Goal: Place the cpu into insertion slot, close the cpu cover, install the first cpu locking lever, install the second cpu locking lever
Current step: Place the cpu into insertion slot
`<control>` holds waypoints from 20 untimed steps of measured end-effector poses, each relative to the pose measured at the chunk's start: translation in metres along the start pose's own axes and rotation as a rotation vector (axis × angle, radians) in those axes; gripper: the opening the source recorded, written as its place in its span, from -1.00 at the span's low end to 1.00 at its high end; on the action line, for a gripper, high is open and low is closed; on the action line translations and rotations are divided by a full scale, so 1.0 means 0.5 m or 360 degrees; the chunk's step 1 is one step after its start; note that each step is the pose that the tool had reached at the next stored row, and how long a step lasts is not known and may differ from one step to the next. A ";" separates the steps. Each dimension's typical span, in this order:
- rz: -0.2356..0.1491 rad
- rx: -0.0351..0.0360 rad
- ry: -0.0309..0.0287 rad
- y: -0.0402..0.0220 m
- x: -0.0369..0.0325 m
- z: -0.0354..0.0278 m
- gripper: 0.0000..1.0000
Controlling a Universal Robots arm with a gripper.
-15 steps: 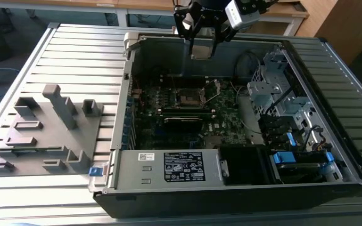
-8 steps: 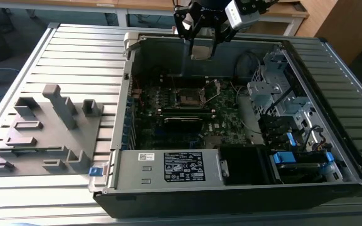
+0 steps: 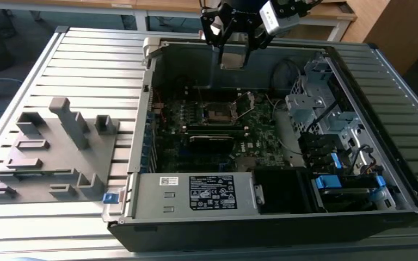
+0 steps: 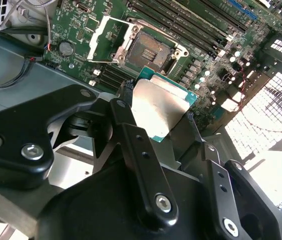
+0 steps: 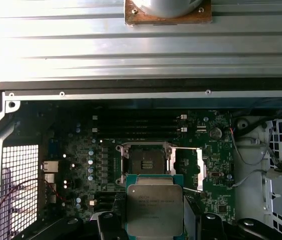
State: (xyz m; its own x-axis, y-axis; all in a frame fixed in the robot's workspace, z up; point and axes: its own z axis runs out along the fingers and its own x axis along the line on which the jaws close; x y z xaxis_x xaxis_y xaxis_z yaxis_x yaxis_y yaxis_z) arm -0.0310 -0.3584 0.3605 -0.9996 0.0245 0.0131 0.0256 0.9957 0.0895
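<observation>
Looking from the exterior view's left, a grey fixture block [image 3: 49, 152] sits on the slatted table [image 3: 85, 65], just beside the open computer case [image 3: 137, 136]; further right, the gripper [image 3: 232, 61] hangs over the case's far wall. In the second wrist view its fingers [image 4: 128, 120] are pinching the cpu [image 4: 163, 107] by two opposite edges, silver top showing, held above and a little short of the insertion slot [image 4: 150, 51]. The slot lies bare, and the cpu cover [image 4: 105, 37] is swung open to one side of it, so nothing seems to bar the way down. To seat the chip well, I'd say, it wants keeping level, squared to the socket's frame with corners matched, brought over the dark centre and lowered gently, with no sliding across the contacts; the risks I see are a tilted drop or a snag on the open cover
</observation>
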 end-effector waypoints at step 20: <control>0.0000 -0.0001 -0.00003 -0.001 0.000 0.010 0.08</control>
State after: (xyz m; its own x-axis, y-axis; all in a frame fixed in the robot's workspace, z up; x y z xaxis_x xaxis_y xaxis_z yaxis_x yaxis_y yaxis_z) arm -0.0310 -0.3583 0.3553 -0.9996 0.0245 0.0129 0.0256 0.9956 0.0898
